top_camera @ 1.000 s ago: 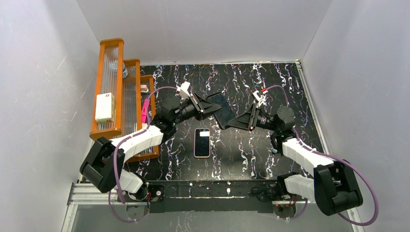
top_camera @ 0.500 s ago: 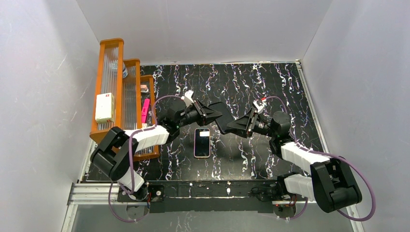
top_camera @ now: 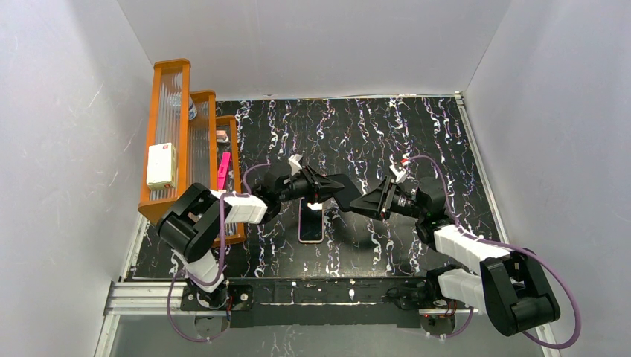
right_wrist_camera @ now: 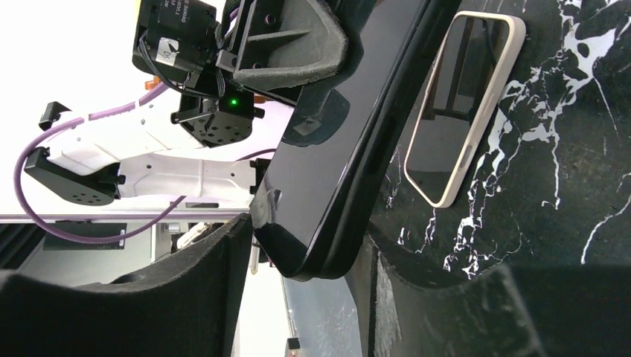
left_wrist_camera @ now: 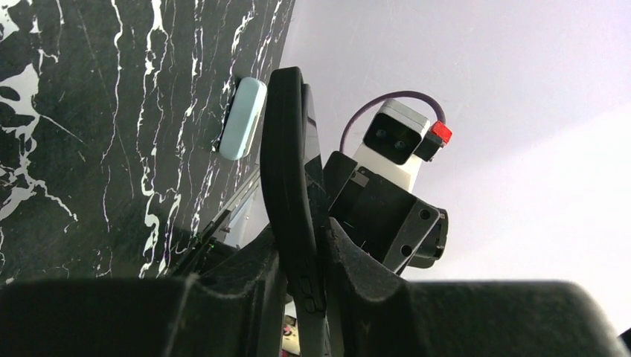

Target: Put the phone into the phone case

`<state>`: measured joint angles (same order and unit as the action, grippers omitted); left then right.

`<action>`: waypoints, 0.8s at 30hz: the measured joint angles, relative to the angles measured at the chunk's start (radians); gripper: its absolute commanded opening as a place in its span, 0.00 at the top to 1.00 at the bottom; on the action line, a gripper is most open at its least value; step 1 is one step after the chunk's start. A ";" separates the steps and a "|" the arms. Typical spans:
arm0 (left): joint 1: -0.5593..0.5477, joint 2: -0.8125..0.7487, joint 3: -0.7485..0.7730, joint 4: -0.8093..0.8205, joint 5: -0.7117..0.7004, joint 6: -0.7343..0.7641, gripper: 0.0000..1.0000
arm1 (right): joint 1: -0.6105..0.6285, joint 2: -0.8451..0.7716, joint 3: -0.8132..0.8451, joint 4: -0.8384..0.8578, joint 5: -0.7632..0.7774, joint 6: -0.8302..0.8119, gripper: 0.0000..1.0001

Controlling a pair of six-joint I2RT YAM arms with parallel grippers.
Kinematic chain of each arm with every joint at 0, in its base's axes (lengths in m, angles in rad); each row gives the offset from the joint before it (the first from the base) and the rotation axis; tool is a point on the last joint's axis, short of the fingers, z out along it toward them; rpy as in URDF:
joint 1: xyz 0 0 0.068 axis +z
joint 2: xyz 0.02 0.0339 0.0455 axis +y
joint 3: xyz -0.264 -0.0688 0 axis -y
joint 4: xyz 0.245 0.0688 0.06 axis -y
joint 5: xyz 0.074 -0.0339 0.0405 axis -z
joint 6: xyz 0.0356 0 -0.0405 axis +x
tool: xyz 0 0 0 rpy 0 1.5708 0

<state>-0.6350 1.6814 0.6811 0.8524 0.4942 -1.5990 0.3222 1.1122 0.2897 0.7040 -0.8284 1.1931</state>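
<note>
Two claws are seen meeting on one object above the middle of the bench [top_camera: 387, 134]. The phone [top_camera: 341, 186], a slim slab with a glossy black face, is held clear of the surface and tilted rather than flat.

Left claw [top_camera: 321, 187]: pressed onto the phone's left end. In the left wrist view the phone [left_wrist_camera: 290, 171] is seen edge-on, wedged between the two fingers [left_wrist_camera: 249, 275], with both pads against it. A second, thinner dark layer seems to run along the edge; it cannot be told whether that is a separate piece.

Right claw [top_camera: 364, 202]: clamped on the opposite end. In the right wrist view the phone's lower corner [right_wrist_camera: 335, 149] sits between the fingers [right_wrist_camera: 216, 260], and contact is noted on both sides. Reflections are visible across the glossy face.

A second phone is found lying flat on the bench, nearer the front edge than the back, with its long sides running front to back. It is read as a pale pinkish rim around a dark shiny panel [right_wrist_camera: 461, 111]. This second phone is touched by neither claw. The left claw hangs over its far end, and the phone is held just beyond and to the right of that end.

The bench is black with white veining. An orange rack [top_camera: 171, 134] stands along the left edge, and a white box [top_camera: 161, 165] and a pink item [top_camera: 222, 169] are noted in it.
</note>
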 measured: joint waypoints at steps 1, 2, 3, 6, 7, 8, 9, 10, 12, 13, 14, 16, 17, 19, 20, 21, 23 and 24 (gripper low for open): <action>0.000 0.008 -0.002 0.003 0.002 -0.012 0.81 | 0.000 0.000 -0.004 0.000 0.000 -0.003 0.45; 0.000 0.016 -0.003 0.008 0.005 -0.021 0.81 | 0.000 0.000 -0.006 0.000 0.000 -0.006 0.46; 0.000 0.026 -0.003 0.015 0.011 -0.031 0.81 | 0.000 0.001 -0.008 -0.003 0.000 -0.007 0.46; 0.000 0.045 -0.003 0.030 0.020 -0.055 0.81 | 0.000 0.003 -0.010 -0.005 0.003 -0.008 0.39; 0.000 0.049 -0.003 0.032 0.021 -0.063 0.81 | 0.000 0.003 -0.010 -0.004 0.003 -0.008 0.34; 0.000 0.050 -0.003 0.032 0.021 -0.067 0.81 | 0.000 0.003 -0.010 -0.003 0.003 -0.006 0.30; 0.000 0.052 -0.003 0.031 0.020 -0.068 0.81 | 0.000 0.003 -0.010 0.003 0.001 -0.009 0.30; 0.000 0.055 -0.006 0.032 0.020 -0.071 0.81 | 0.001 0.003 -0.010 0.008 -0.002 -0.008 0.29; 0.000 0.062 -0.013 0.035 0.020 -0.084 0.81 | 0.001 0.003 -0.010 0.010 -0.005 -0.011 0.31; 0.000 0.065 -0.018 0.039 0.020 -0.093 0.81 | 0.001 0.003 -0.010 0.008 -0.007 -0.012 0.34; 0.000 0.068 -0.023 0.042 0.021 -0.106 0.81 | 0.001 0.003 -0.012 0.007 -0.009 -0.014 0.38; 0.000 0.075 -0.029 0.059 0.025 -0.122 0.81 | 0.001 0.001 -0.019 0.008 -0.008 -0.021 0.45; 0.000 0.079 -0.030 0.066 0.028 -0.127 0.81 | 0.001 -0.001 -0.025 0.008 -0.007 -0.022 0.47; 0.000 0.086 -0.034 0.076 0.033 -0.138 0.80 | 0.001 -0.001 -0.029 0.005 -0.007 -0.023 0.51; 0.000 0.091 -0.034 0.082 0.037 -0.143 0.80 | 0.001 -0.001 -0.031 0.007 -0.008 -0.022 0.53; 0.000 0.096 -0.034 0.089 0.041 -0.146 0.80 | 0.001 -0.001 -0.032 0.008 -0.008 -0.022 0.55; 0.000 0.103 -0.034 0.094 0.047 -0.153 0.79 | 0.001 -0.001 -0.032 0.008 -0.008 -0.023 0.57; 0.000 0.108 -0.034 0.098 0.049 -0.156 0.79 | 0.001 -0.001 -0.032 0.008 -0.007 -0.023 0.57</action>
<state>-0.6350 1.7889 0.6476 0.9504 0.5430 -1.7546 0.3229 1.1110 0.2577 0.7116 -0.8356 1.1698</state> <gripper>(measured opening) 0.210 0.509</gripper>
